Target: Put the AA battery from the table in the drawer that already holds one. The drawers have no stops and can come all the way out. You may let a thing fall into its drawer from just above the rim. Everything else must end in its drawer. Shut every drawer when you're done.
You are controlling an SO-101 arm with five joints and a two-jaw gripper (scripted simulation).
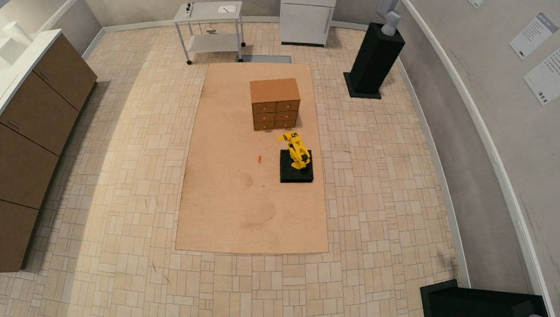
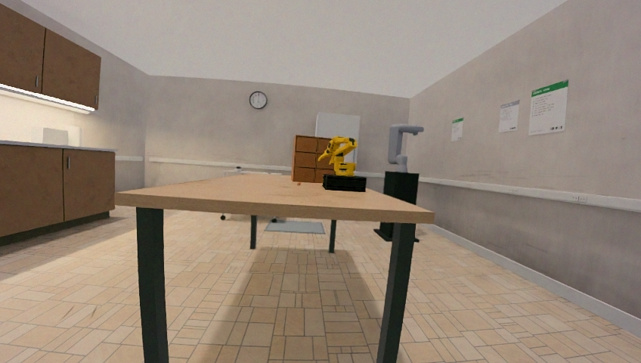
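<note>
A small orange AA battery lies on the wooden table, left of the arm's black base. A brown chest of six small drawers stands at the far part of the table, all drawers shut. My yellow arm is folded above its base. My gripper points left, past the front of the chest, raised above the table. It stands half open with nothing between the fingers.
A black pedestal with a grey arm stands right of the table. A white cart and a white cabinet stand beyond the far end. Brown cupboards line the left wall.
</note>
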